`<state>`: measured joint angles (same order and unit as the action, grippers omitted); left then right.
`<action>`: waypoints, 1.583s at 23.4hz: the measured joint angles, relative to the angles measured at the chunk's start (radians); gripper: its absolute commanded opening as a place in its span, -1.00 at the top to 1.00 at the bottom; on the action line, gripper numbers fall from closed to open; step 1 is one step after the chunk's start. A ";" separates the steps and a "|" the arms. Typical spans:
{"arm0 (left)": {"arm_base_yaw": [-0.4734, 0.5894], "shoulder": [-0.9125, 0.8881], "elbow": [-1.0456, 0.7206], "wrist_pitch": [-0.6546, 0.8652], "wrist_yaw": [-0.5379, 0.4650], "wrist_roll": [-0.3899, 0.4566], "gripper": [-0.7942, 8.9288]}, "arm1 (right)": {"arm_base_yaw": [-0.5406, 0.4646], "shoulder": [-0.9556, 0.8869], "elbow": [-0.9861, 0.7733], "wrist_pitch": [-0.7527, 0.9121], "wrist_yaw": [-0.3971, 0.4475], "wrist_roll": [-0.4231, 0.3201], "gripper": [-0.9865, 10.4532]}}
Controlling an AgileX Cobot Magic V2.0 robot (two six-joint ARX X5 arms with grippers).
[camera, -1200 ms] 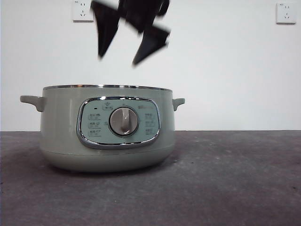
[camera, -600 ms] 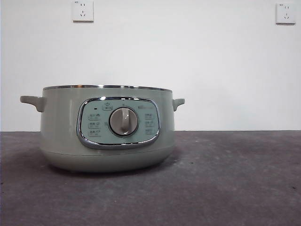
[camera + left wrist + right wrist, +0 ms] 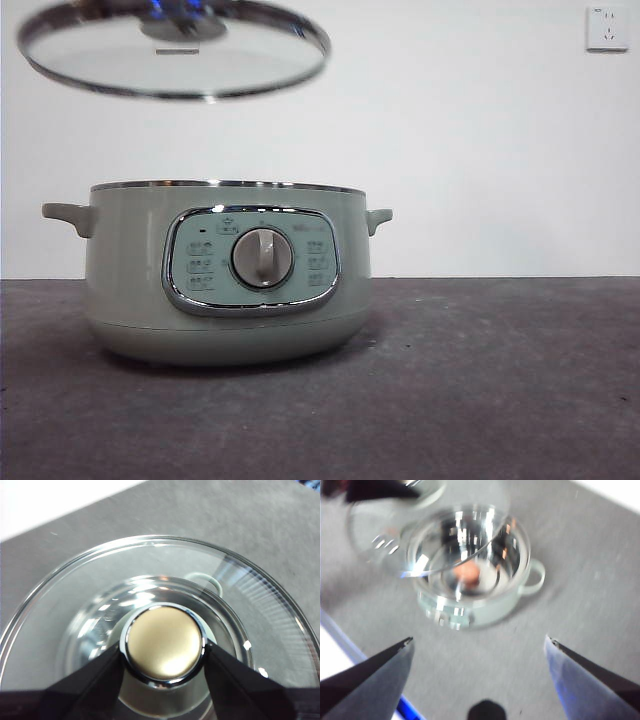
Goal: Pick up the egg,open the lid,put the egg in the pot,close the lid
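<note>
Left tool point(image 3: 164, 655) clamps the knob point(image 3: 164, 649) of the rigid, breakable glass lid point(image 3: 173, 50) above the pot point(image 3: 228, 270) holding the egg point(image 3: 467, 573); right tool point(image 3: 479, 645) spread wide.

The small reddish-brown egg point(image 3: 467, 574) is lying inside the sage-green electric pot point(image 3: 228, 272), which is sitting on the grey tabletop point(image 3: 480, 380); the steel-rimmed glass lid point(image 3: 172, 50) is hanging above it, offset left.
</note>
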<state>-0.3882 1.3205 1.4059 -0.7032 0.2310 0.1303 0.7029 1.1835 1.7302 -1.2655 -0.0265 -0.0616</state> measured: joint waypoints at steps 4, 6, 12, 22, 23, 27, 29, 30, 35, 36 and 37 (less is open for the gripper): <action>-0.027 0.125 0.000 0.064 -0.004 0.000 0.85 | 0.000 -0.159 -0.230 0.074 0.005 0.034 0.06; -0.027 0.160 0.000 0.086 -0.004 0.000 0.85 | 0.000 -0.229 -0.315 0.083 0.026 0.059 0.06; -0.027 0.239 0.000 0.105 -0.007 0.001 0.85 | 0.000 -0.353 -0.438 0.084 0.092 0.104 0.06; -0.029 0.269 0.000 0.095 -0.013 0.008 0.85 | 0.000 -0.396 -0.438 0.084 0.131 0.111 0.06; -0.029 0.270 0.000 0.095 -0.013 0.008 0.85 | 0.000 -0.396 -0.438 0.084 0.131 0.111 0.06; -0.030 0.273 0.000 0.090 -0.018 0.009 0.85 | 0.000 -0.396 -0.438 0.084 0.131 0.111 0.06; -0.030 0.273 0.000 0.090 -0.020 0.009 0.85 | 0.000 -0.396 -0.438 0.084 0.131 0.111 0.06; -0.030 0.273 -0.006 0.096 -0.024 0.009 0.85 | 0.000 -0.396 -0.438 0.084 0.131 0.111 0.06; -0.032 0.257 -0.045 0.138 -0.039 0.008 0.85 | 0.000 -0.396 -0.438 0.084 0.131 0.111 0.06; -0.032 0.256 -0.047 0.140 -0.040 0.009 0.85 | 0.000 -0.396 -0.438 0.084 0.131 0.111 0.06; -0.032 0.256 -0.047 0.141 -0.042 0.009 0.85 | 0.000 -0.396 -0.438 0.084 0.131 0.111 0.06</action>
<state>-0.4202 1.5768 1.3590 -0.5625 0.1894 0.1394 0.7029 0.7876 1.2919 -1.1812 0.1047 0.0494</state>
